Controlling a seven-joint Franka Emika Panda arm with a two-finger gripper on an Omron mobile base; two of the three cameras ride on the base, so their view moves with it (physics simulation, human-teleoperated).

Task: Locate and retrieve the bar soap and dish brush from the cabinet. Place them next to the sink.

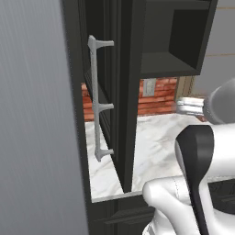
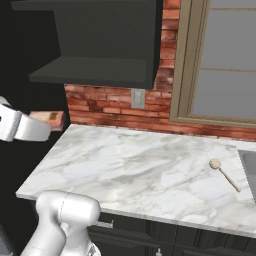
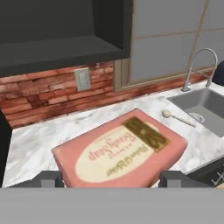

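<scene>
A pink bar soap [image 3: 120,151] with a cream label sits between the two dark fingertips of my gripper [image 3: 111,180], which is shut on it and holds it above the marble counter [image 3: 30,144]. From the right base view the bar soap [image 2: 51,118] sticks out of the gripper [image 2: 44,123] at the counter's left end, below the black cabinet [image 2: 100,45]. The dish brush [image 2: 223,173] lies flat on the counter close to the sink [image 2: 249,165]. In the hand view, the dish brush [image 3: 176,117] rests just left of the sink [image 3: 202,107].
A tall dark door panel with a grey handle [image 1: 97,98] stands close on the left. Behind the counter is a brick wall with an outlet [image 2: 137,98], and a window [image 2: 227,60] above the sink. A faucet [image 3: 199,65] rises behind the sink.
</scene>
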